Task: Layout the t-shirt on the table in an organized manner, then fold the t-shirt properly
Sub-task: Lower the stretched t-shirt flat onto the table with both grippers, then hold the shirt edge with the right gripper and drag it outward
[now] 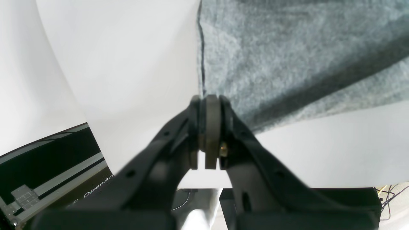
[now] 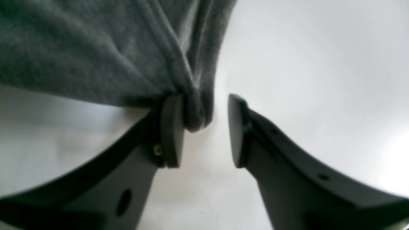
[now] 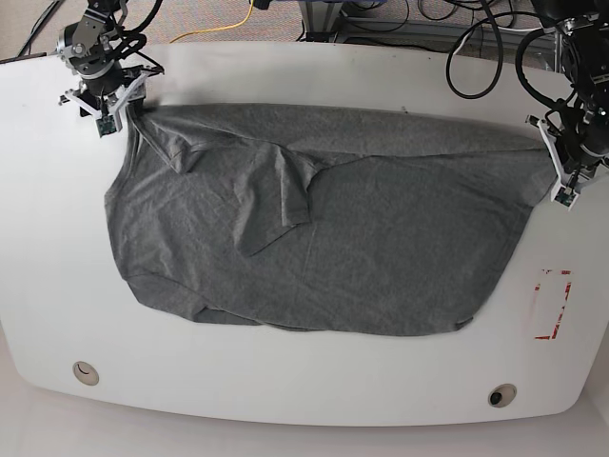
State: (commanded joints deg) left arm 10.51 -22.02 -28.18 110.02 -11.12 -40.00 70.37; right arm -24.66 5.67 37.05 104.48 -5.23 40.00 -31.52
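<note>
Now my left gripper [image 1: 209, 105] pinches the t-shirt [image 3: 324, 238] at a corner. My right gripper [image 2: 204, 127] is spread, cloth between its pads.

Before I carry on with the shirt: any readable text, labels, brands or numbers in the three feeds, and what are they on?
"OpenAr", cut off by the left gripper: white lettering on the dark base panel below the table edge, left wrist view.
Red dashed rectangle on the table: a mark only, no lettering.
T-shirt: no print or readable label.
Right wrist view: no text.
</note>
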